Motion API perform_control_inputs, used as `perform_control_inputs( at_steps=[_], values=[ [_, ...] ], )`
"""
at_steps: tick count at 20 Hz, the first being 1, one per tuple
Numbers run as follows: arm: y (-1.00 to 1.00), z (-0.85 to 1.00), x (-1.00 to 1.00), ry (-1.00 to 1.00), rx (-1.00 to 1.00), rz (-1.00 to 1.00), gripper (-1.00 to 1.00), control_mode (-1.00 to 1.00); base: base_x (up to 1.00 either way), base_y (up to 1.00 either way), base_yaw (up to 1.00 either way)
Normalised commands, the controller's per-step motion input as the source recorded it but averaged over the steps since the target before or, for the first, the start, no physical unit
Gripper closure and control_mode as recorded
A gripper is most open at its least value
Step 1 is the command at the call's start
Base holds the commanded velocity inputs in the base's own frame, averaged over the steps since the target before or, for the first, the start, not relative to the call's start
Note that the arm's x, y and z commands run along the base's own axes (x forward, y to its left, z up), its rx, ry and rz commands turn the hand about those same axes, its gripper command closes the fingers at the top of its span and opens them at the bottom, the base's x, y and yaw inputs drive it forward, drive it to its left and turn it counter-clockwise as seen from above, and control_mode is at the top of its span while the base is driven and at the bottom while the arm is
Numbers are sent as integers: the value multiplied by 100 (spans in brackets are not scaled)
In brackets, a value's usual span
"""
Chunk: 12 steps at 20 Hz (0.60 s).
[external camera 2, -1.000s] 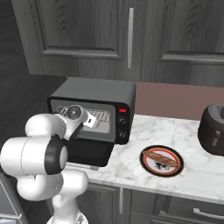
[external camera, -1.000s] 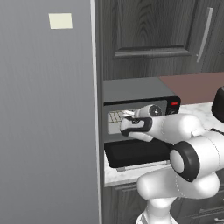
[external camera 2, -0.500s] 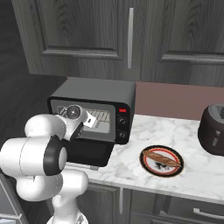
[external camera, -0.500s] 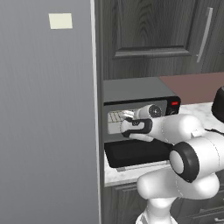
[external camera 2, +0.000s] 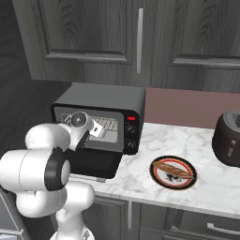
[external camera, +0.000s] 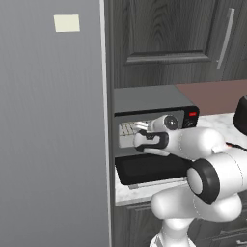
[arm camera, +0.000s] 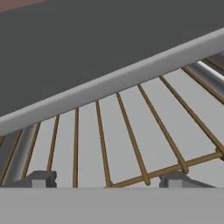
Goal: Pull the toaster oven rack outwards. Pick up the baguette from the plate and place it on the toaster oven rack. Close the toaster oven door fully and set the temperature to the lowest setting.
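Observation:
The toaster oven (external camera 2: 104, 96) (external camera: 153, 99) stands on the counter with its door (external camera 2: 93, 164) (external camera: 150, 169) folded down flat. My gripper (external camera 2: 99, 131) (external camera: 138, 140) (arm camera: 108, 179) reaches into the oven mouth, open. In the hand view the fingertips (arm camera: 41, 178) stand wide apart on either side of the front bar of the toaster oven rack (arm camera: 131, 131) (external camera 2: 110, 123) (external camera: 127, 129). Nothing is gripped. The baguette (external camera 2: 174, 168) lies on the plate (external camera 2: 154, 175), right of the oven.
Two black knobs (external camera 2: 130, 131) sit on the oven's right face under a red light. A large dark rounded toaster (external camera 2: 229, 138) stands at the far right of the marble counter. A tall grey panel (external camera: 53, 125) walls off the left, with dark cabinets above.

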Motion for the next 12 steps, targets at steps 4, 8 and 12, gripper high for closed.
perform_control_inputs(
  at_steps=[4, 8, 12],
  values=[
    [0, 0, -16, 10, 0, 0, 100, -100, 0, 0, 0],
    [0, -1, -21, 10, 0, 0, 100, -100, 0, 0, 0],
    [0, -5, -29, 11, 0, 0, 100, -100, 0, 0, 0]
  ],
)
